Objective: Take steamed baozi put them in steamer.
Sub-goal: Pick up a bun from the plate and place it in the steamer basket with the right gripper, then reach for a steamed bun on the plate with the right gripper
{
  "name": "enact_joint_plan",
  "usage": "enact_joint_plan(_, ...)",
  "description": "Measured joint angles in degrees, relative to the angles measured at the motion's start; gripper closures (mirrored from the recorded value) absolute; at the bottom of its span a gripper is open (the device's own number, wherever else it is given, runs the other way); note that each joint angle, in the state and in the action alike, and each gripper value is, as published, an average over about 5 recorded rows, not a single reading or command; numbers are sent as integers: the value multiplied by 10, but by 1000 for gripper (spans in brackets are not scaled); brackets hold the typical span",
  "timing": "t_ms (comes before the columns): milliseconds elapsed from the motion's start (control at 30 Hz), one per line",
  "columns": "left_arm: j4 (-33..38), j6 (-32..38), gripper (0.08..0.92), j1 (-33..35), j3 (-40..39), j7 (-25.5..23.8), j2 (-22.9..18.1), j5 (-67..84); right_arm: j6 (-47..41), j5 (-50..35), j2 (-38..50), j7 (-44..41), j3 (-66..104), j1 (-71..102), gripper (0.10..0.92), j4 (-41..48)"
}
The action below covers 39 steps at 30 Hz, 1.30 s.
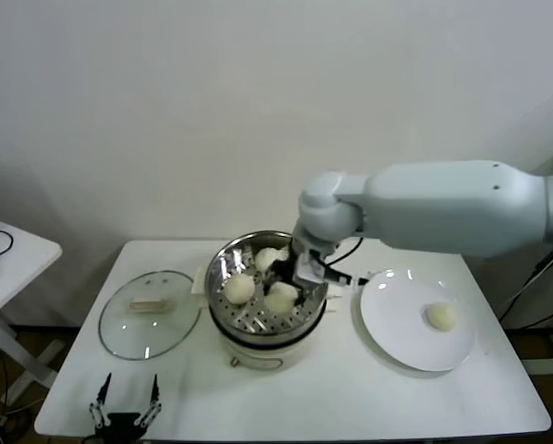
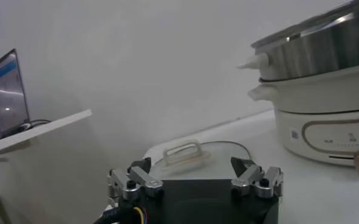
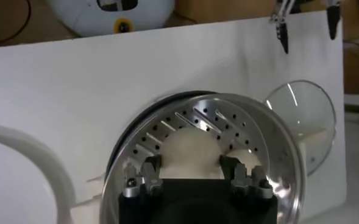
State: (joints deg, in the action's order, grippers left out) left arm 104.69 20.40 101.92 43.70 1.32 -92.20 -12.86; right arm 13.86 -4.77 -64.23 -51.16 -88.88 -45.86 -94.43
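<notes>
A: "Going left to right, what lay there?"

B: "The left gripper [image 1: 126, 404] rested at the table's near edge, jaws spread and empty, parked clear of the work; beyond it lay the glass lid [image 1: 150, 313], set aside so the steamer [image 1: 223, 268] stood uncovered; three baozi sat in the basket, the right gripper [image 1: 293, 279] closed around the nearest bun [image 1: 280, 296], seemingly lowering it; one last baozi [image 1: 441, 316] waited on the white plate [image 1: 397, 347]."

A: "Did the views differ?"

B: "The right wrist view showed its fingers [image 3: 144, 176] flanking that bun over the perforated floor; the head view hid the contact; the left wrist view showed the steamer's outer wall [image 2: 325, 52] and the glass lid."
</notes>
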Motion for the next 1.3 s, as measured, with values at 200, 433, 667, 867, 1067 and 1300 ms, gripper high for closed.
enact_joint_plan(200, -2, 1, 177, -2, 0, 0, 0, 0, 14, 35, -30, 8, 9, 42, 372, 28)
enact_joint_plan(433, -7, 3, 177, -4, 3, 0, 0, 3, 29, 55, -59, 12, 17, 72, 372, 65)
enact_joint_plan(667, -12, 3, 177, -8, 5, 1, 0, 6, 40, 55, -80, 9, 21, 84, 347, 94)
enact_joint_plan(867, -14, 2, 177, -12, 5, 0, 0, 7, 49, 39, -84, 1, 18, 83, 220, 104)
enact_joint_plan(1067, -16, 0, 177, -14, 5, 0, 0, 7, 60, 10, -77, -12, 9, 67, 203, 108)
enact_joint_plan(1300, -14, -1, 177, -12, 5, 0, 0, 7, 56, -71, -50, -46, -37, 6, 203, 132)
